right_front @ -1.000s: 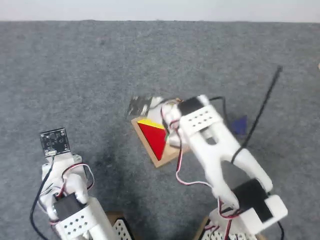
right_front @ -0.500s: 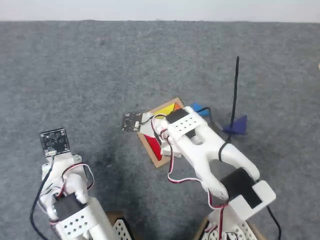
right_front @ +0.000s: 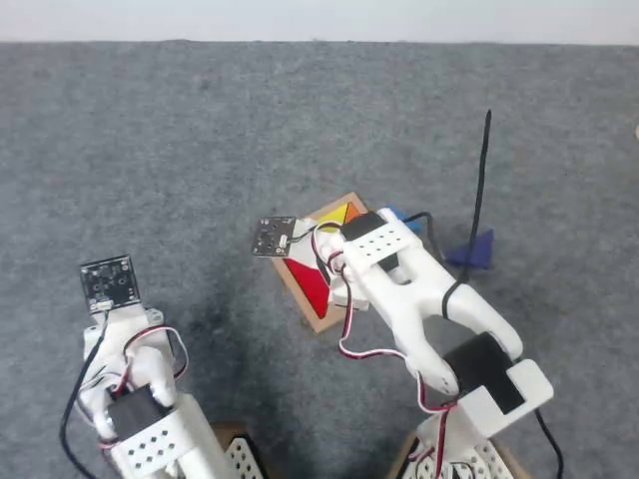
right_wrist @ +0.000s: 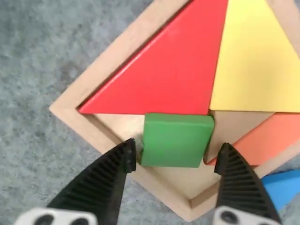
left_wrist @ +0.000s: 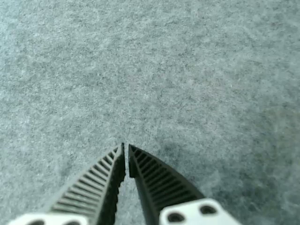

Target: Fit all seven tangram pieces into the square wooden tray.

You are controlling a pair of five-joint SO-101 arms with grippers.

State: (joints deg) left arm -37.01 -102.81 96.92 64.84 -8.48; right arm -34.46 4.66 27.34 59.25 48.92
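The square wooden tray (right_wrist: pixel 89 129) holds a red triangle (right_wrist: pixel 173 70), a yellow triangle (right_wrist: pixel 253 65) and an orange piece (right_wrist: pixel 274 138). A green square (right_wrist: pixel 177 139) lies in the tray below the red triangle. My right gripper (right_wrist: pixel 177 152) is open and straddles the green square, with a thin gap on each side. In the high view the right arm (right_front: pixel 384 254) covers much of the tray (right_front: pixel 318 319). A light blue piece (right_front: pixel 397 215) lies just outside the tray, and a dark blue triangle (right_front: pixel 475 249) lies farther right. My left gripper (left_wrist: pixel 125 149) is shut on nothing above bare carpet.
Grey carpet covers the whole table. The left arm (right_front: pixel 130 379) stays at the near left, far from the tray. A black cable (right_front: pixel 481 180) rises beside the right arm, near the dark blue triangle.
The right arm came down lower over the tray, which uncovered the yellow and orange pieces and the light blue piece. The left arm has kept still.
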